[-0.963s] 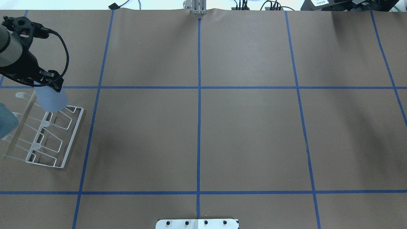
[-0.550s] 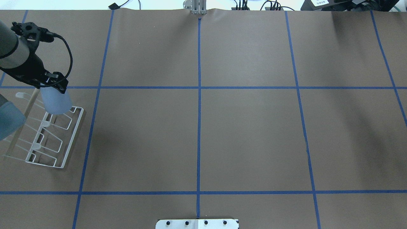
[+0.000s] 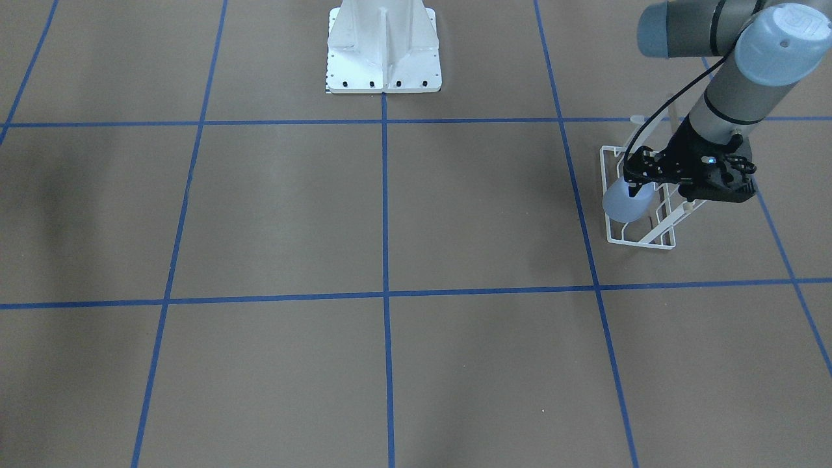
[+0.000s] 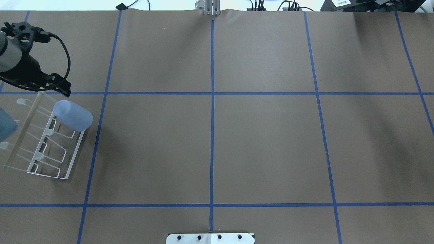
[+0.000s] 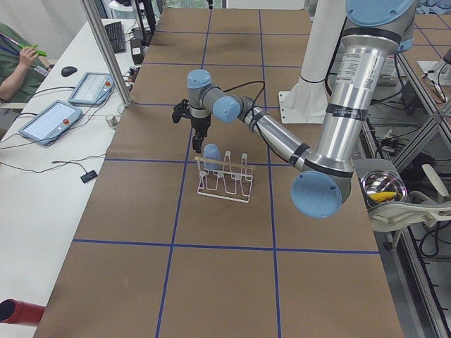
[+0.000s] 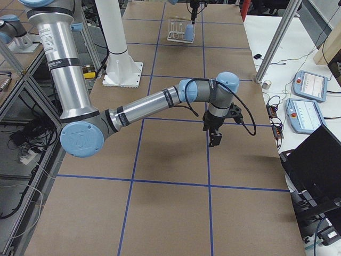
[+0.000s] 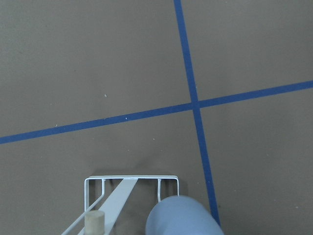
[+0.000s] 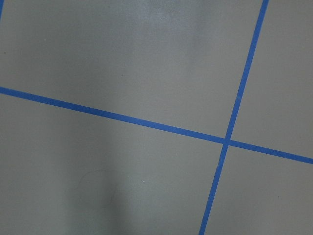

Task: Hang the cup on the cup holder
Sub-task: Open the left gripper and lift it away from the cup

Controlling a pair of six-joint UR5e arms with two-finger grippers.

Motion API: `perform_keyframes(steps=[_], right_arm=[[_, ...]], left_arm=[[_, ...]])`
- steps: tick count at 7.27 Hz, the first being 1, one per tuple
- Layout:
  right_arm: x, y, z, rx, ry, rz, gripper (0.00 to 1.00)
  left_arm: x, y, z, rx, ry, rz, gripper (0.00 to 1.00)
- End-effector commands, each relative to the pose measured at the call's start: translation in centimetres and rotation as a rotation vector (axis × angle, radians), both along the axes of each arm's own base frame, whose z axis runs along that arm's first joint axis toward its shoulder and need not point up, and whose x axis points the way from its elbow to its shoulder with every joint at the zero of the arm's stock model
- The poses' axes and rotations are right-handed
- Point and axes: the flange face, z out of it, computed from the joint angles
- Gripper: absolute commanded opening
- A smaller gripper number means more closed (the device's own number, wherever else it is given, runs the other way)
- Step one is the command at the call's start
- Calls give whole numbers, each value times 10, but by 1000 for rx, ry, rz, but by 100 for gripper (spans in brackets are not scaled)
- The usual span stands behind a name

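The pale blue-grey cup (image 4: 73, 116) sits nearly upright, base up, on the far end prong of the white wire cup holder (image 4: 76, 149) at the table's left edge. It also shows in the front view (image 3: 623, 203), the left side view (image 5: 211, 152) and the left wrist view (image 7: 181, 218). My left gripper (image 4: 58, 87) is open and empty, just above and behind the cup, apart from it. The holder's wooden rod (image 4: 23, 132) runs along its top. My right gripper (image 6: 214, 140) shows only in the right side view, over bare table; it is open and empty.
The white robot pedestal (image 3: 383, 52) stands at the middle of the robot's side. Blue tape lines (image 4: 212, 135) divide the brown table. Two more prongs of the holder (image 4: 39, 156) are free. Tablets (image 5: 53, 120) lie on the operators' side table.
The left gripper let go of the cup and drew back. The cup, held tilted over the rack before, now rests nearly upright on the prong.
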Motion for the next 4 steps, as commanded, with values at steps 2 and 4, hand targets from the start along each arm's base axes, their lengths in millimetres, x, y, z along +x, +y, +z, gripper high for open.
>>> perform_keyframes(steps=[2, 4], right_arm=[[0, 1, -3, 4, -1, 0, 100], [1, 1, -1, -2, -8, 1, 100]], left_arm=[[-58, -11, -21, -4, 93, -55, 99], [-108, -2, -8, 23, 83, -106, 99]])
